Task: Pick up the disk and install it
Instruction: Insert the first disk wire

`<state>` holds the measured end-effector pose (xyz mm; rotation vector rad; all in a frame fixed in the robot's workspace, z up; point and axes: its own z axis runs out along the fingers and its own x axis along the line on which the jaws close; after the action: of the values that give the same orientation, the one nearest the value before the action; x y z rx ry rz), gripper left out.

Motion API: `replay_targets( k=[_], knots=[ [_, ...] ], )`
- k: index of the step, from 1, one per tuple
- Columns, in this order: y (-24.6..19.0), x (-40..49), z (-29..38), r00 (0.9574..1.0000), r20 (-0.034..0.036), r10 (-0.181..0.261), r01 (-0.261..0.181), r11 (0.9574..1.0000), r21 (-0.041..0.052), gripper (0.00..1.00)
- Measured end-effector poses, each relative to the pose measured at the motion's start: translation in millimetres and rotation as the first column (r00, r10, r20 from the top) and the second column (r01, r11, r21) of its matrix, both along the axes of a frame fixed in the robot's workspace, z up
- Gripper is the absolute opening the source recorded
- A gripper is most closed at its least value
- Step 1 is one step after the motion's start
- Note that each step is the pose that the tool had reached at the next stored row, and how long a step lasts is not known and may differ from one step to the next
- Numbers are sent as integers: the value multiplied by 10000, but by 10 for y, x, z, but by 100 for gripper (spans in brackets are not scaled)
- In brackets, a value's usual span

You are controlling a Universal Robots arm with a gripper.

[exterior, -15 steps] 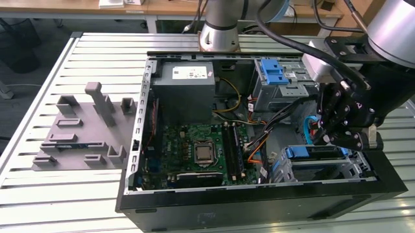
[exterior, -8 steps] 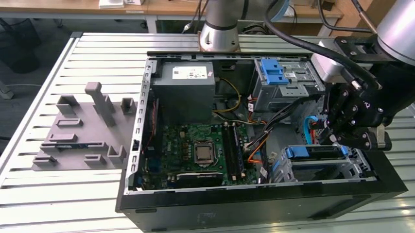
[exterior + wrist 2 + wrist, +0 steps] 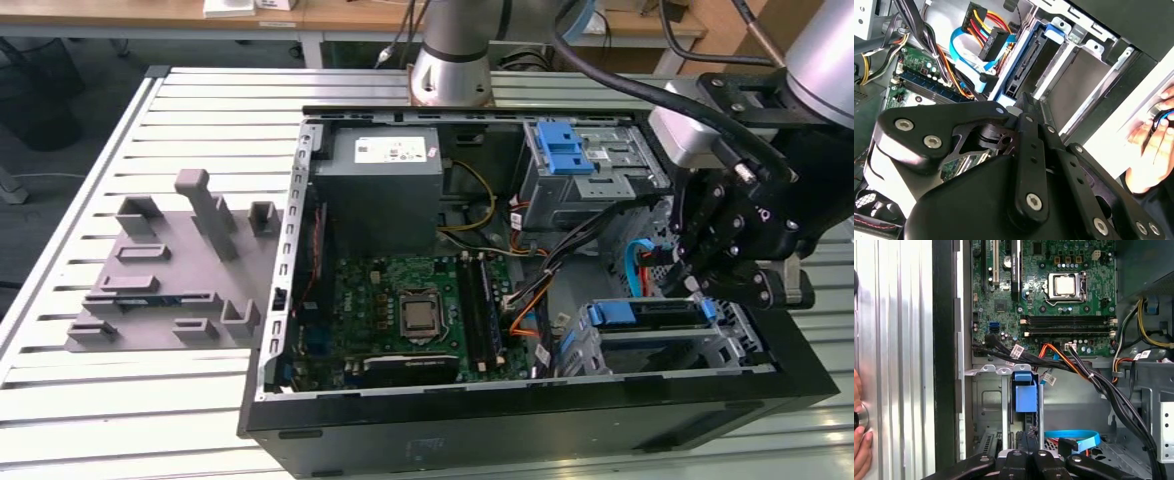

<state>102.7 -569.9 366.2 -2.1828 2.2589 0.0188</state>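
The disk (image 3: 650,314) already sits in the drive cage (image 3: 727,345), beside the motherboard (image 3: 407,305), in its blue carrier, so installation looks nearly complete. The tool (image 3: 727,285) hovers just above the cage; its fingers are closed.

We lose the claw (image 3: 1019,107) tips behind its own black linkage; a hand (image 3: 1149,150) is cut by the edge.
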Motion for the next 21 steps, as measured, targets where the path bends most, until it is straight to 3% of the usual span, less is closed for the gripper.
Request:
replay_targets(
  k=[9,21],
  knots=[
    [33,66,11,10000,0,0,0,10000,-1,11],
    [124,175,11,10000,0,0,0,10000,-1,11]
  ],
)
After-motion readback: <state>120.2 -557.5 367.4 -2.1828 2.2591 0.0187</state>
